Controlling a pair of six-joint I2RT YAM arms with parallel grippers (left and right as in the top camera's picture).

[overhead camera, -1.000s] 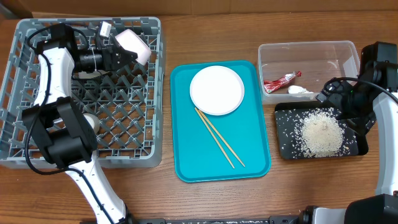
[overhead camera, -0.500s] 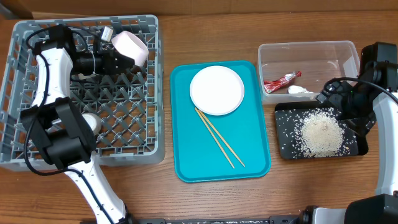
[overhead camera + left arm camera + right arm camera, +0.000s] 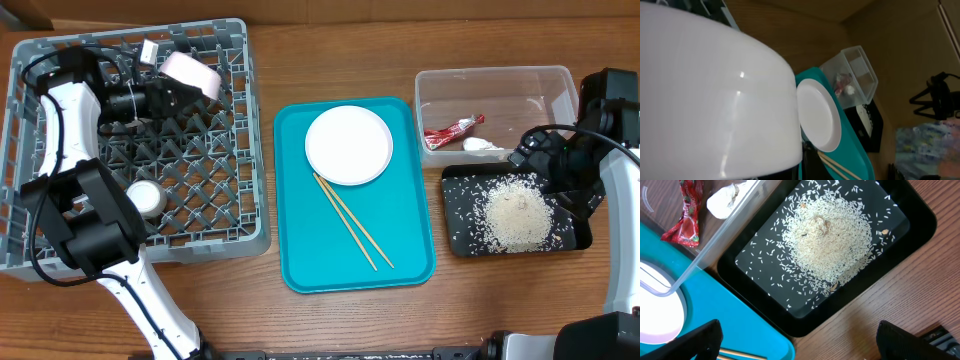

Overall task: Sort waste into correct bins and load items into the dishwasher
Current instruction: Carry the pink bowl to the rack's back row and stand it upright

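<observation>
My left gripper (image 3: 165, 88) is shut on the small white bowl (image 3: 192, 72) and holds it tilted over the back of the grey dish rack (image 3: 215, 215). The bowl fills the left half of the left wrist view (image 3: 715, 90) and hides the fingers. A small white cup (image 3: 143, 198) sits in the rack. The white plate (image 3: 348, 145) and chopsticks (image 3: 352, 222) lie on the teal tray (image 3: 400, 255). My right gripper (image 3: 800, 347) is open and empty, above the black tray (image 3: 460, 240) of rice (image 3: 517, 218). The metal bowl is not in view.
The clear tub (image 3: 545, 85) at the back right holds the red-and-white wrapper (image 3: 452, 131) and the white scrap (image 3: 482, 145). The left arm lies across the rack's left side. Bare wooden table lies in front of the tray.
My left gripper has carried the bowl leftward over the back of the rack. The rack has shifted slightly. The right arm has not moved.
</observation>
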